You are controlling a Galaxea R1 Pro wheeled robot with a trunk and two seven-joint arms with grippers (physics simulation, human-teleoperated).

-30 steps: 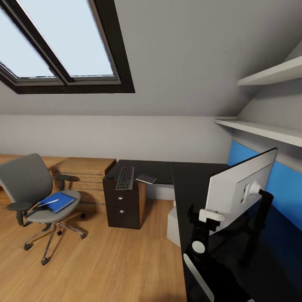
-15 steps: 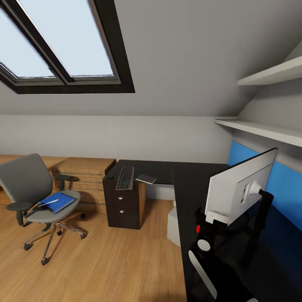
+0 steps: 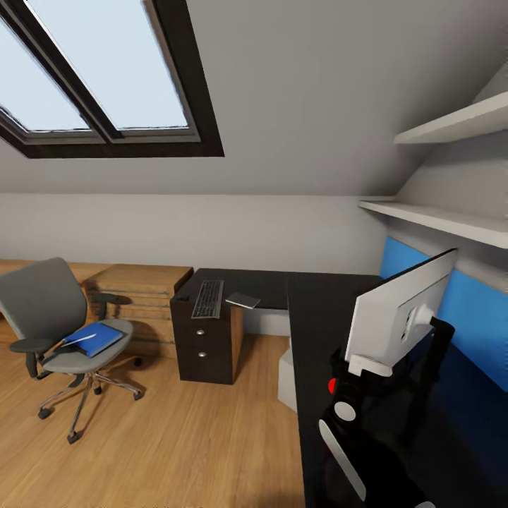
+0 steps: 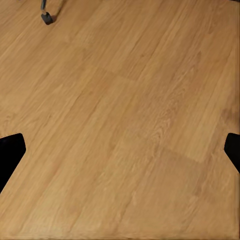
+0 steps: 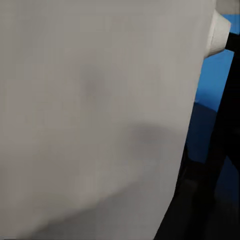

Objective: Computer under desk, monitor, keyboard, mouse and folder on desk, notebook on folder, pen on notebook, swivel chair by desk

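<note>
The monitor (image 3: 398, 317) stands on the black desk (image 3: 317, 310) with its pale back toward me, and it shows very close as the monitor (image 5: 95, 115). My right arm (image 3: 346, 409) reaches up to its lower corner, where the fingers are hidden. The keyboard (image 3: 209, 298) and grey notebook (image 3: 243, 300) lie on the desk's far wing above the drawers. The computer (image 3: 286, 377) sits under the desk. The swivel chair (image 3: 53, 324) stands apart at the left, carrying the blue folder (image 3: 95, 339) with a thin pale stick across it. My left gripper (image 4: 120, 150) hangs open over bare floor.
Light wooden low cabinets (image 3: 141, 282) run along the back wall behind the chair. White shelves (image 3: 437, 219) and a blue wall panel (image 3: 473, 317) flank the desk's right side. A chair caster (image 4: 46, 19) sits on the wood floor (image 3: 176, 437) between chair and desk.
My right wrist has shifted and turned beside the monitor's lower corner, and a red dot on it now shows. The whole picture slid slightly left, so the camera moved.
</note>
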